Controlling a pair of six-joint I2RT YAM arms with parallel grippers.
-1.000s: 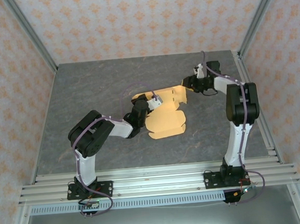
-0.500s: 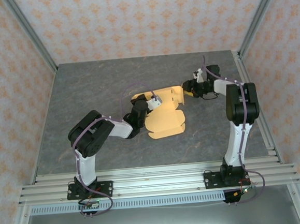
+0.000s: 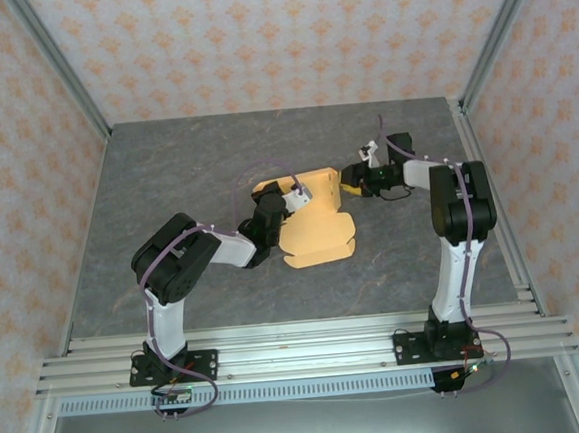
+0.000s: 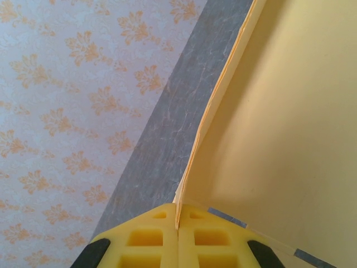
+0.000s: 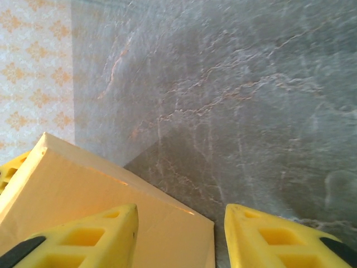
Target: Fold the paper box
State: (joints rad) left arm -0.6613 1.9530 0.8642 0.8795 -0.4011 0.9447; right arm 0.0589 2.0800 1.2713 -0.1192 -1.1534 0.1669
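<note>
The paper box (image 3: 319,239) lies mid-table (image 3: 166,176), between the left arm (image 3: 222,247) and right arm (image 3: 450,189).

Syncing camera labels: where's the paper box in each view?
Top external: paper box lies mid-frame, partly folded.
Left wrist: it fills the right side, its edge clamped in the left pincer at the bottom.
Right wrist: lower left corner, just beyond one finger of the open right pincer.
Shared landmark: the grey marbled tabletop, next to the box in every view.
</note>
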